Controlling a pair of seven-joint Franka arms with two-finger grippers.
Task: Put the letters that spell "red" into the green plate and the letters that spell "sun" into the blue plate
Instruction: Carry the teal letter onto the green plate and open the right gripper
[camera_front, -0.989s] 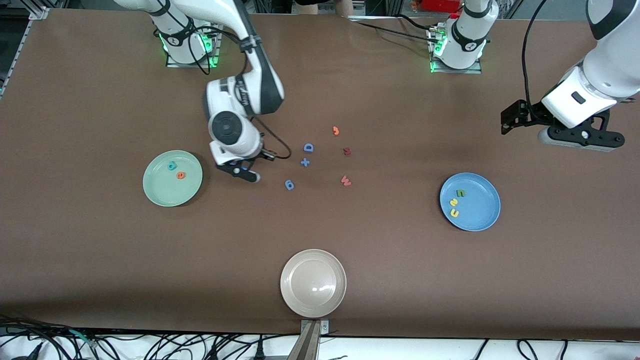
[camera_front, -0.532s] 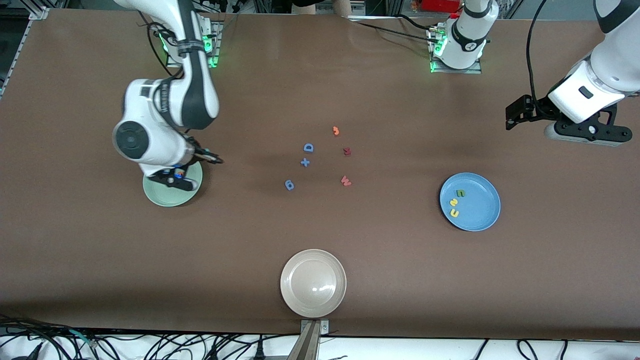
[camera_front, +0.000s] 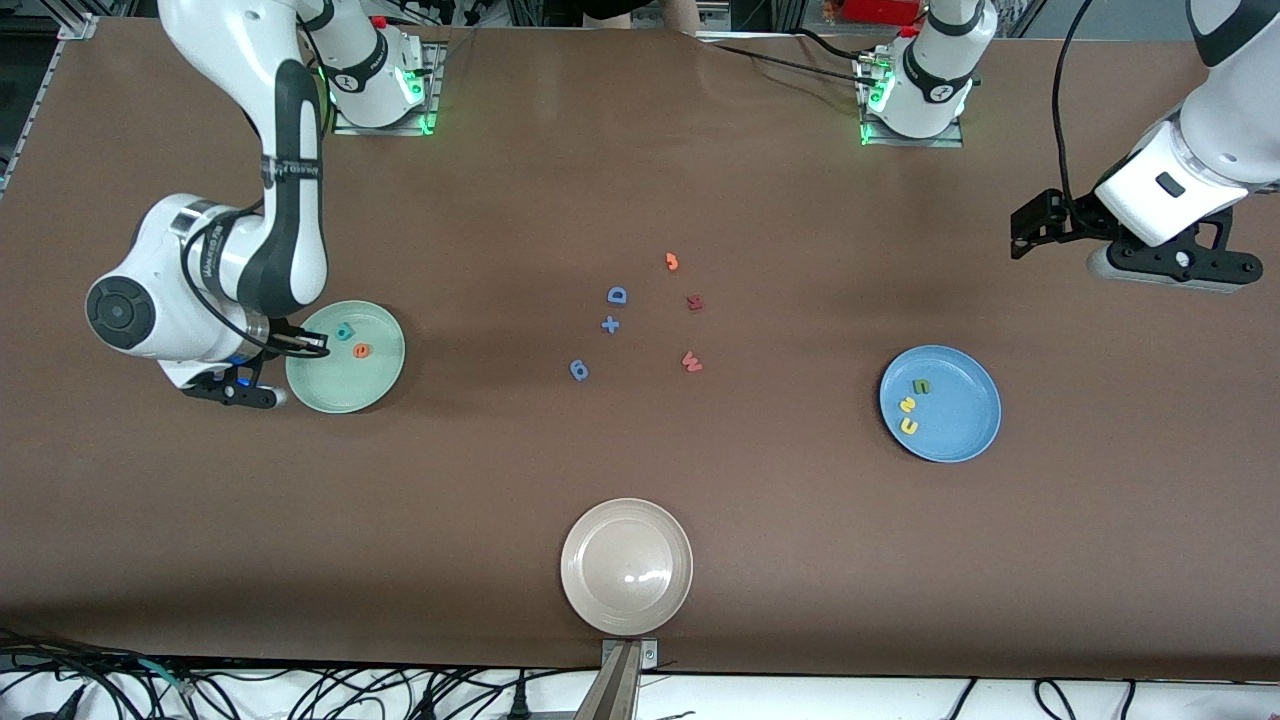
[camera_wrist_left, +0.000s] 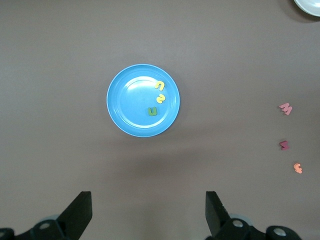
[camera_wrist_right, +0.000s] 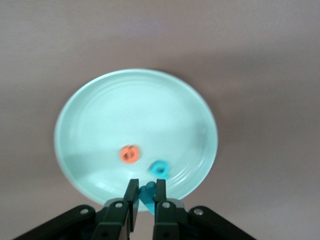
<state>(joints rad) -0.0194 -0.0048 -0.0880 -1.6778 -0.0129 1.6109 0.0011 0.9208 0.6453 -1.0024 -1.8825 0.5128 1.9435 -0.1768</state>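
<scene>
The green plate (camera_front: 340, 388) holds a teal "d" (camera_front: 346, 331) and an orange "e" (camera_front: 361, 350); both also show in the right wrist view, "d" (camera_wrist_right: 160, 168) and "e" (camera_wrist_right: 129, 154). My right gripper (camera_front: 236, 392) hangs over that plate's rim (camera_wrist_right: 75, 110) at the right arm's end. This gripper (camera_wrist_right: 145, 187) is shut on a small teal "r" (camera_wrist_right: 148, 196). The blue plate (camera_front: 962, 412) carries a green "n" (camera_front: 921, 385), a yellow "s" (camera_front: 907, 405) and a yellow "u" (camera_front: 909, 426). My left gripper (camera_front: 1165, 272) waits high over the left arm's end, open and empty (camera_wrist_left: 147, 200).
A beige plate (camera_front: 600, 590) sits at the table edge nearest the front camera. Loose letters lie mid-table: blue "D" (camera_front: 617, 295), blue plus (camera_front: 610, 324), blue "6" piece (camera_front: 579, 370), pink "w" (camera_front: 691, 362), a dark red letter (camera_front: 695, 302), an orange piece (camera_front: 672, 262).
My right arm swung from the middle of the table across the green plate to its rim at the right arm's end, still shut. The left arm rose slightly, then held.
</scene>
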